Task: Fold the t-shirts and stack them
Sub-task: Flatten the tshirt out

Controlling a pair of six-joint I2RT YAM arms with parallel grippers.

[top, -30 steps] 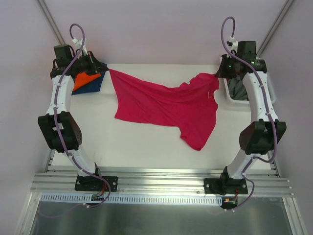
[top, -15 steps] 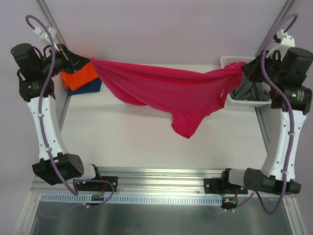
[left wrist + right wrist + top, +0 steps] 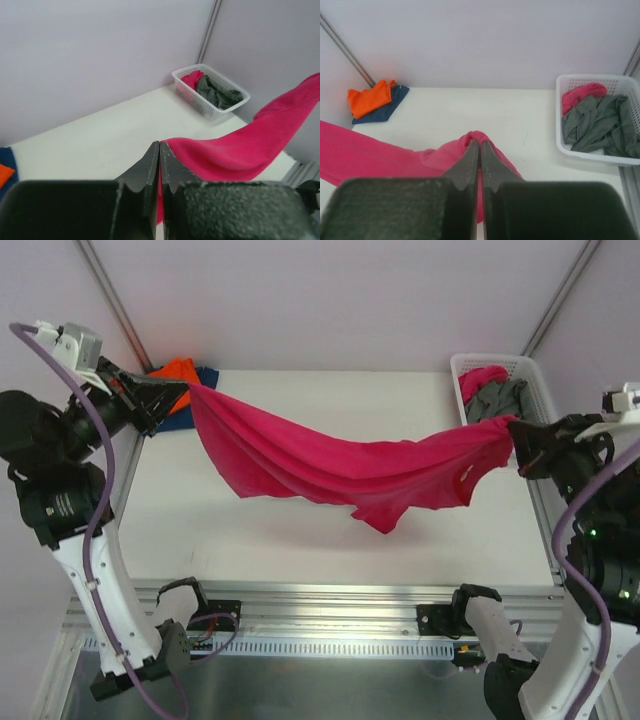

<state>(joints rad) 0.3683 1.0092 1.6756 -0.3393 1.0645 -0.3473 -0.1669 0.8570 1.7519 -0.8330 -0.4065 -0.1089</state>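
Observation:
A large magenta-pink t-shirt [image 3: 340, 465] hangs stretched above the table between both arms, sagging in the middle with a sleeve drooping at the lower centre. My left gripper [image 3: 183, 390] is shut on its left corner, high at the far left; the cloth [image 3: 235, 150] runs off to the right from my closed jaws [image 3: 160, 145]. My right gripper [image 3: 512, 432] is shut on the shirt's right end, bunched cloth [image 3: 480, 137] showing around the tips [image 3: 480, 144]. An orange t-shirt [image 3: 370, 97] lies on a dark blue one [image 3: 382, 112] at the table's far left corner.
A white lattice basket [image 3: 462, 375] stands at the far right corner, holding grey cloth [image 3: 597, 125] and a pink piece [image 3: 580, 95]. The white tabletop [image 3: 300, 530] lies under the hanging shirt. Metal frame posts rise at both back corners.
Both arms have risen and swung outward and nearer, lifting the magenta shirt off the table and pulling it taut between them. The orange and blue pile stays put.

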